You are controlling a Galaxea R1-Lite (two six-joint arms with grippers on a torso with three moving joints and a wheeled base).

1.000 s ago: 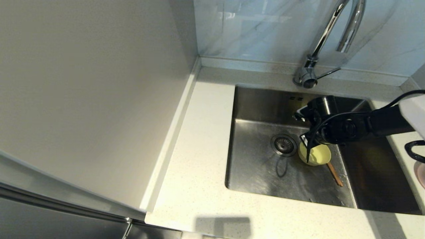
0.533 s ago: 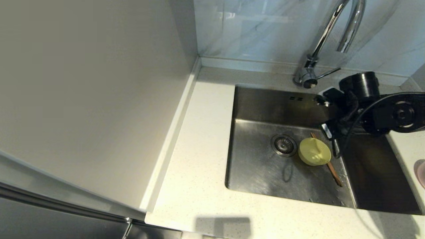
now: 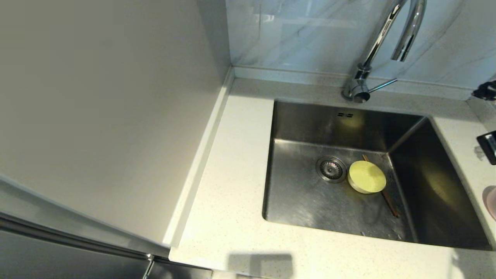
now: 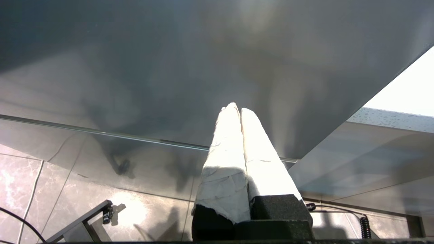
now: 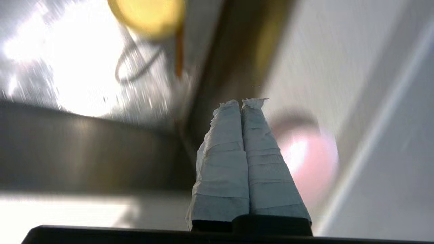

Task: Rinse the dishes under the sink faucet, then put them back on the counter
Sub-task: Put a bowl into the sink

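Observation:
The pale yellow bowl [image 3: 367,176] rests on the floor of the steel sink [image 3: 306,197], just right of the drain strainer [image 3: 331,169]. Brown chopsticks [image 3: 389,203] lie under and beside it. The pink bowl [image 3: 490,201] peeks in at the right edge on the counter [image 3: 240,162]. The chrome faucet [image 3: 381,42] stands behind the sink with its side lever [image 3: 383,84]. My right gripper [image 5: 242,101] is shut and empty, up over the counter right of the sink, with the pink bowl [image 5: 312,159] beyond it. My left gripper [image 4: 236,108] is shut and empty, parked below counter level.
A tall pale cabinet side [image 3: 108,108] fills the left of the head view. A glossy marble-look wall panel [image 3: 302,35] rises behind the counter's raised back edge. Parts of my right arm [image 3: 489,145] show at the right edge.
My right arm has lifted out of the sink from beside the yellow bowl and swung right, almost out of the head view. The bowl and chopsticks stayed put.

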